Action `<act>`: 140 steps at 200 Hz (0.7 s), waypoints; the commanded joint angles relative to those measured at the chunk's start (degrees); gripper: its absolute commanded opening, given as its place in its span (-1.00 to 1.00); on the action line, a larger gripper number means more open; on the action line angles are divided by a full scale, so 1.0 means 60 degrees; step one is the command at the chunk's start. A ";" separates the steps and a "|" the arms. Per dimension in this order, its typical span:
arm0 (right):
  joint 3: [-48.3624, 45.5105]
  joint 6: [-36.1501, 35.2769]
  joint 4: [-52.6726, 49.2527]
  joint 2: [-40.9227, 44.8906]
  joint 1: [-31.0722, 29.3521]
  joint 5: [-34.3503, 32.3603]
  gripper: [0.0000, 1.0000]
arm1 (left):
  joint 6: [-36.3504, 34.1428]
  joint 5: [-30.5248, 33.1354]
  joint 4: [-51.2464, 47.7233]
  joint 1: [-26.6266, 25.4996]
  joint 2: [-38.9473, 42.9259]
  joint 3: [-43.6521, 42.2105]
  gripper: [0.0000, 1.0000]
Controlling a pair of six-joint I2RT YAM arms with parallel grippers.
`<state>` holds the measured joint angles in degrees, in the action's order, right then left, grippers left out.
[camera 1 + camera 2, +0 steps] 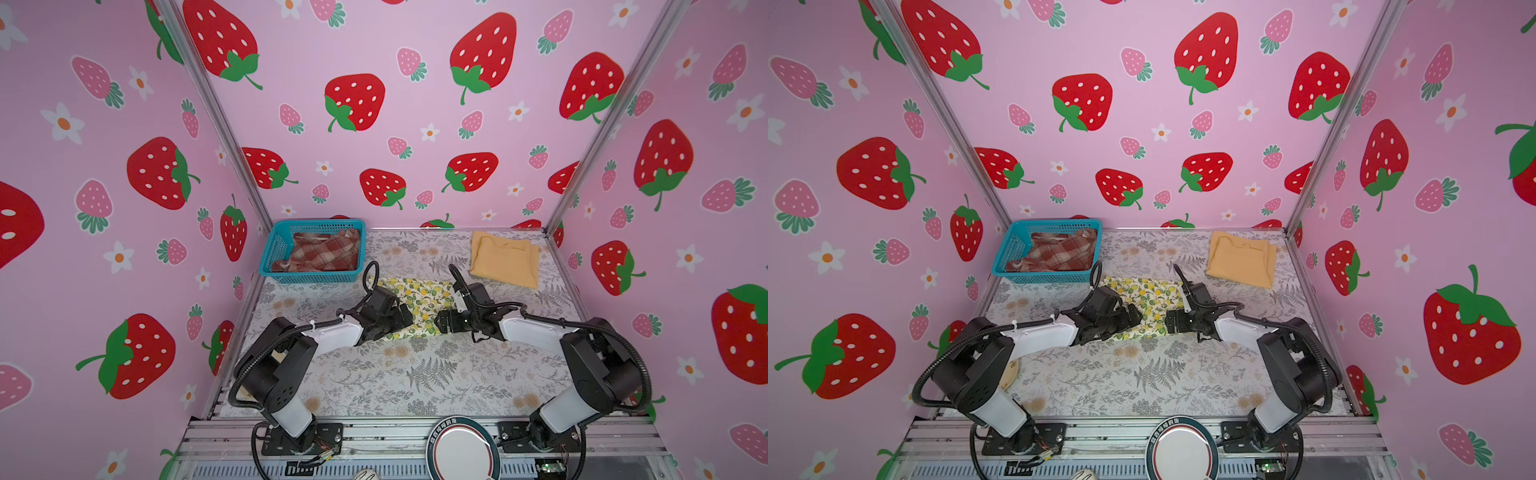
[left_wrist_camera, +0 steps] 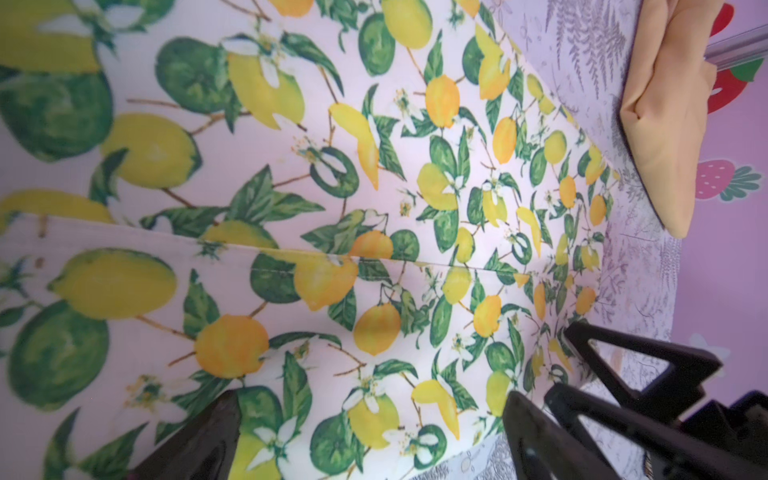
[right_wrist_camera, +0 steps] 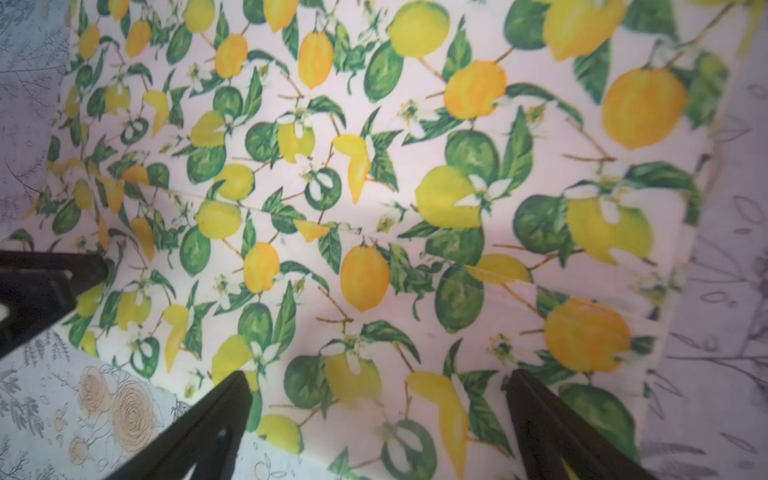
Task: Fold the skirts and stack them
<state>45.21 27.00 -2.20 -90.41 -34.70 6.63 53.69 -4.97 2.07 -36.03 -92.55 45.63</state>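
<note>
- The left gripper (image 2: 372,399), a black two-fingered claw, stands spread wide with nothing between its fingers (image 2: 208,432). Its tips hang over the cream cloth skirt printed with yellow lemons and green leaves (image 2: 374,208).
- The right gripper (image 3: 378,374) is equally wide apart and holds nothing. It faces the left gripper across the same lemon skirt, which lies flat under and between the two.
- Whether either gripper's tips actually touch the cloth cannot be told.
- In both top views the arms cover the lemon skirt's two ends.
- The folded plain mustard-yellow cloth skirt (image 1: 505,259) lies beyond the right gripper, well apart from it. The left wrist view cuts it off.
- The red-brown and cream plaid skirt (image 1: 324,253) lies crumpled in the teal plastic mesh basket (image 1: 270,249) beyond the left gripper, its near edge behind the basket wall.
- In both wrist views the closest print is blurred.
</note>
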 commanded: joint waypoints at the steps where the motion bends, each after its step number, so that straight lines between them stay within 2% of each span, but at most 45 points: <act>1: 0.0491 -0.0274 -0.0571 0.0655 0.0379 -0.0390 0.99 | 0.0379 0.0063 -0.0509 -0.0054 0.0735 0.0030 1.00; 25: 0.0552 -0.0383 -0.0733 0.0989 0.1044 -0.0195 0.99 | -0.0037 0.0323 -0.1251 -0.0048 0.1305 0.0715 0.99; 48: 0.0521 -0.0526 -0.0734 0.0869 0.1469 -0.0023 0.99 | -0.0566 0.0605 -0.1888 -0.0045 0.1167 0.1609 0.99; 104: 0.0623 -0.0560 -0.0254 -0.0297 0.1892 0.0617 0.96 | -0.0769 -0.0271 -0.1329 -0.0045 -0.0825 0.3127 0.99; 140: 0.0704 -0.0575 -0.0134 -0.0791 0.2027 0.0653 0.91 | -0.0697 -0.0351 -0.1199 -0.0030 -0.1819 0.3553 1.00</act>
<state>47.94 24.08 -3.84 -93.93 -23.31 9.63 49.69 -6.46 -5.04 -36.27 -101.10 63.99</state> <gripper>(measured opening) 0.963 0.997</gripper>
